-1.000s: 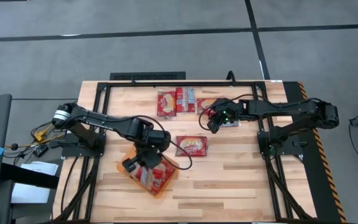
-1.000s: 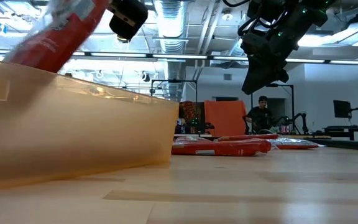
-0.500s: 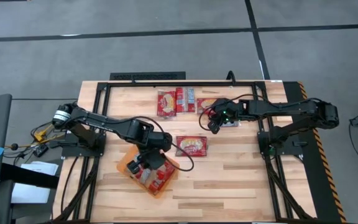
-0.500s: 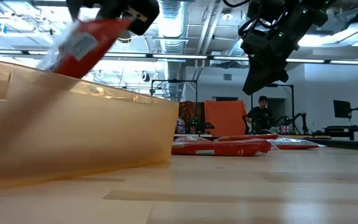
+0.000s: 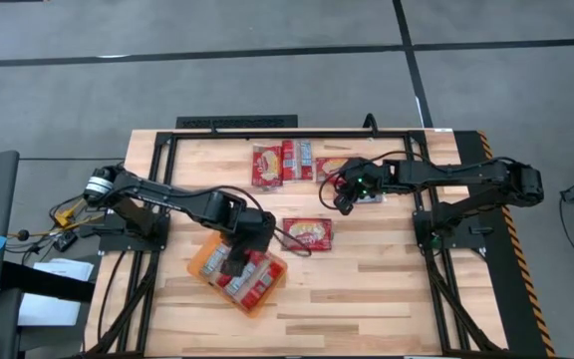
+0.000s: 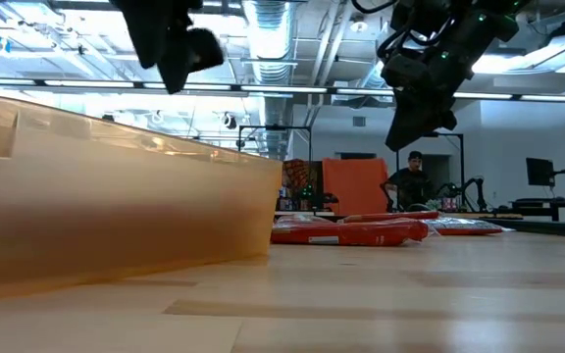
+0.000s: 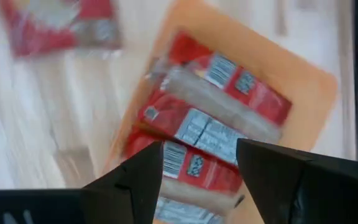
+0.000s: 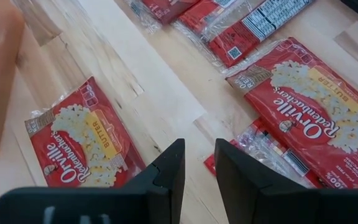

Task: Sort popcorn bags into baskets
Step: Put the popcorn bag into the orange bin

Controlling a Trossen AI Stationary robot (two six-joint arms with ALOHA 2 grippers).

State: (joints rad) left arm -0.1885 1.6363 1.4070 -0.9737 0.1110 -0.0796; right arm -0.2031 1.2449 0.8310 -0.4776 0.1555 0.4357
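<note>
The orange basket (image 5: 199,263) sits at the near left of the table and holds several red popcorn bags (image 7: 216,106) lying flat. My left gripper (image 5: 235,259) hovers open just above them with nothing between its fingers (image 7: 135,180). One bag (image 5: 307,232) lies flat mid-table. More bags (image 5: 282,163) lie at the far side. My right gripper (image 5: 342,202) hangs above the far-right bags (image 8: 309,106), open by a narrow gap and holding nothing.
The basket's wall (image 6: 116,206) fills the left of the low view, with flat bags (image 6: 351,231) behind it. The black frame rails (image 5: 157,189) run along the table's left, right and far sides. Bare wood (image 5: 387,279) lies at the near right. A person (image 6: 412,175) is far behind.
My left gripper has opened and let go of a red bag it held tilted above the basket's rim. The bag has dropped into the basket and lies among the others. The gripper has shifted a little toward the table's far side. My right arm has kept still.
</note>
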